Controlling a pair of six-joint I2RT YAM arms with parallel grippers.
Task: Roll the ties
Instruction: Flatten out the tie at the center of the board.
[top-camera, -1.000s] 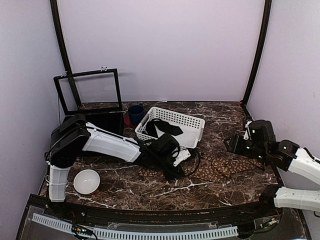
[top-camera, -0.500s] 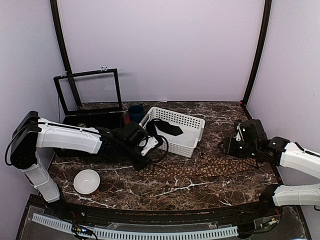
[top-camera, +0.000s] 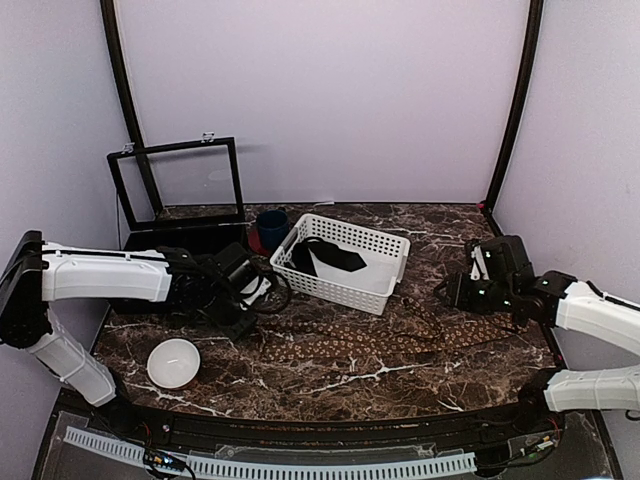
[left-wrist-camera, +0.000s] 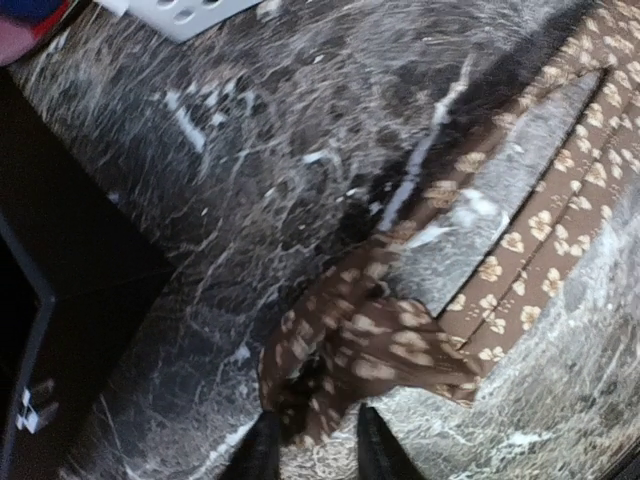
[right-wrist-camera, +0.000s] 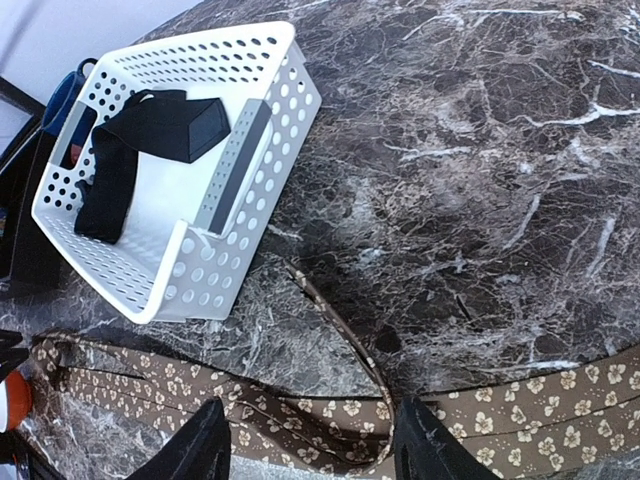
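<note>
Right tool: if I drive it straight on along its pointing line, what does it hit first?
Most likely the brown patterned tie, lying on the table directly ahead of the open right tool. The white basket sits off to the left of that line. Depth is unclear.
</note>
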